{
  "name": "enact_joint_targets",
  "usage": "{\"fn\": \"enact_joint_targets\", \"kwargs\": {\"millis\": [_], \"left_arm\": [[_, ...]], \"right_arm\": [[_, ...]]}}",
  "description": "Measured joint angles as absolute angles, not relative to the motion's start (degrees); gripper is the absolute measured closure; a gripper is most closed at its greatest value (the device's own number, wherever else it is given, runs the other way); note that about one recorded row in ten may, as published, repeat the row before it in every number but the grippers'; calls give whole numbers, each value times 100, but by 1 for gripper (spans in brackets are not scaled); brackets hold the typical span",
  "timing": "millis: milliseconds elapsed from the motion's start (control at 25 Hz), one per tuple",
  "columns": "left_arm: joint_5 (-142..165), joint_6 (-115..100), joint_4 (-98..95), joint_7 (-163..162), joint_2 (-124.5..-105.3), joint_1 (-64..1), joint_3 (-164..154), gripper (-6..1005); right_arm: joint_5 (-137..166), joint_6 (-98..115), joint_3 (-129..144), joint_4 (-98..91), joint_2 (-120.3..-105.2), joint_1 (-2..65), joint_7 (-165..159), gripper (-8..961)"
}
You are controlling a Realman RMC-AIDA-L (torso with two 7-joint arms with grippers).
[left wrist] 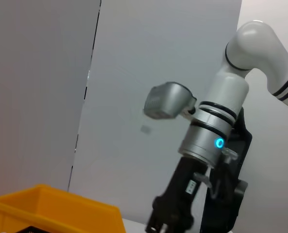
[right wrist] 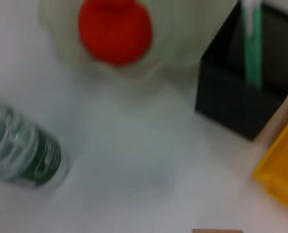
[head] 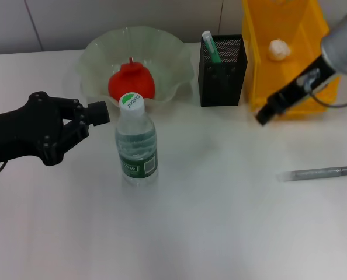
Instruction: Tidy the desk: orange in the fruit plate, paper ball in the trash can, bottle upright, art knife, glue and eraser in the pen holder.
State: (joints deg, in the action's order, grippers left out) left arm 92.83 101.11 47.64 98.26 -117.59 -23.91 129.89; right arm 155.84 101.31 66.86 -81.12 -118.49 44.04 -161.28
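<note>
Black left hand (head: 97, 112); right arm (left wrist: 216, 131) silver-white, glowing blue ring, black hand (head: 266, 115).

We are finding almost nothing readable here: the bottle (head: 136, 144) is showing small lettering on its white cap (head: 131, 102), reading "C'estbon", and its green-and-white label (head: 138, 165) is carrying print we cannot make out. We are seeing no other legible text.
</note>
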Motion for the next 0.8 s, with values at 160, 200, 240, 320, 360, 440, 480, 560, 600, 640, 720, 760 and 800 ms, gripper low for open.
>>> {"fn": "enact_joint_targets", "kwargs": {"millis": [160,200,240,320,360,440,480,560,600,640,720,760,800], "left_arm": [[9234,10120,4764,9826,-11759,-2379,13003,994],[9224,10125,4764,9826,-11758,-2373,13013,994],[9216,10134,4764,9826,-11758,-2365,13028,994],[9208,10145,4764,9826,-11765,-2359,13091,995],[9208,10145,4764,9826,-11765,-2359,13091,995],[9208,10149,4764,9826,-11774,-2358,13110,995],[9208,10152,4764,9826,-11779,-2357,13116,995],[9208,10153,4764,9826,-11784,-2352,13116,995],[9208,10153,4764,9826,-11788,-2342,13116,995],[9208,10153,4764,9826,-11788,-2342,13116,995],[9193,10153,4764,9827,-11792,-2319,13122,995],[9193,10153,4764,9827,-11792,-2319,13122,995],[9180,10153,4764,9832,-11793,-2313,13124,995]], "right_arm": [[15579,9806,6527,-8101,-11849,4400,-15945,567],[15568,9569,6442,-8079,-11849,4388,-15812,567],[15568,9569,6442,-8079,-11849,4388,-15812,568],[15562,9261,6302,-8051,-11849,4382,-15650,568],[15562,9261,6302,-8051,-11849,4382,-15650,568],[15520,9072,6150,-8018,-11849,4400,-15523,568],[15486,8985,6086,-7992,-11849,4416,-15456,568],[15430,8829,5991,-7929,-11841,4448,-15333,568],[15415,8657,5931,-7857,-11829,4466,-15210,568],[15415,8657,5931,-7857,-11829,4466,-15210,568],[15337,8418,5873,-7687,-11788,4495,-15046,568],[15337,8418,5873,-7687,-11788,4495,-15046,568],[15185,8253,5775,-7480,-11734,4534,-14901,568]]}}
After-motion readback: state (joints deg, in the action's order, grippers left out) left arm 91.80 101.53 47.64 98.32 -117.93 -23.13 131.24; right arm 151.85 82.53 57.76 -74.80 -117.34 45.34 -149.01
